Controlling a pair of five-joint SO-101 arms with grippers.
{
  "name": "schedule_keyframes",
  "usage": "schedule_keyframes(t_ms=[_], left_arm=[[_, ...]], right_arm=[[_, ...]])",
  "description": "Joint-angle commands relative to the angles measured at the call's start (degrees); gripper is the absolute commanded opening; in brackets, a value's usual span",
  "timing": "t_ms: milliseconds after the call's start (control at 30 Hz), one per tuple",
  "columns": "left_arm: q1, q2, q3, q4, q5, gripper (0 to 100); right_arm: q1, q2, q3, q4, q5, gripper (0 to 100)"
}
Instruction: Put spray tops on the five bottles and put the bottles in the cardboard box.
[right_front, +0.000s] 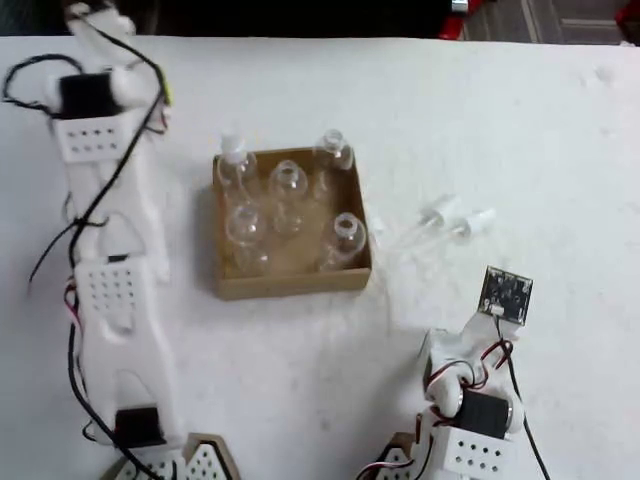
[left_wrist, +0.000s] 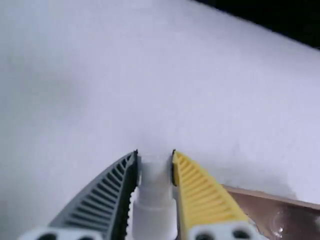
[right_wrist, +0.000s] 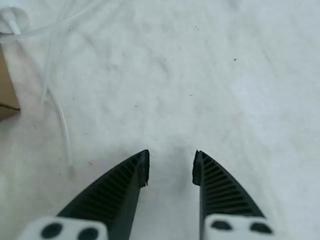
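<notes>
Left pincer (left_wrist: 154, 156): grey and yellow fingers clamped on a spray top (left_wrist: 154, 200).
Spray top: white, cylindrical, standing upright between the left pincer's fingers.
Cardboard box (right_front: 290, 283): brown, shallow, open-topped; one corner lies just beside the left pincer's yellow finger.
Bottles (right_front: 289, 185): five, clear, upright inside the cardboard box; the far-left one seems to carry a white top.
Loose spray tops (right_front: 437, 213): two, with pale heads and thin clear tubes, lying on the table (right_front: 520, 130) near the right pincer (right_wrist: 170, 167), beside the box.
Right pincer: black fingers parted, low over the white table.
</notes>
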Motion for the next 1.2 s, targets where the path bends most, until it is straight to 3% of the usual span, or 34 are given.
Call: schedule_keyframes(t_ms=[0, 133, 400, 567, 867, 1067, 1167], left_arm=[[-2.4, -12.1, -2.5, 0.4, 0.5, 2], [-2.1, -24.7, 8.6, 0.4, 0.4, 2], [2.9, -59.1, 53.0, -2.7, -0.7, 2], [5.8, -76.2, 75.4, -17.7, -6.9, 2], [11.0, -104.7, 109.5, -41.1, -6.9, 2], [16.3, -115.5, 125.6, -58.2, -6.3, 2], [17.5, -118.3, 131.0, -68.0, -2.5, 2]], right_arm=[[0.7, -0.2, 0.5, 0.5, -0.4, 12.8], [0.7, -0.2, 0.5, 0.5, -0.4, 12.8], [0.7, -0.2, 0.5, 0.5, -0.4, 12.8], [0.7, -0.2, 0.5, 0.5, -0.4, 12.8], [0.7, -0.2, 0.5, 0.5, -0.4, 12.8], [0.7, -0.2, 0.5, 0.5, -0.4, 12.8], [0.7, -0.2, 0.5, 0.5, -0.4, 12.8]])
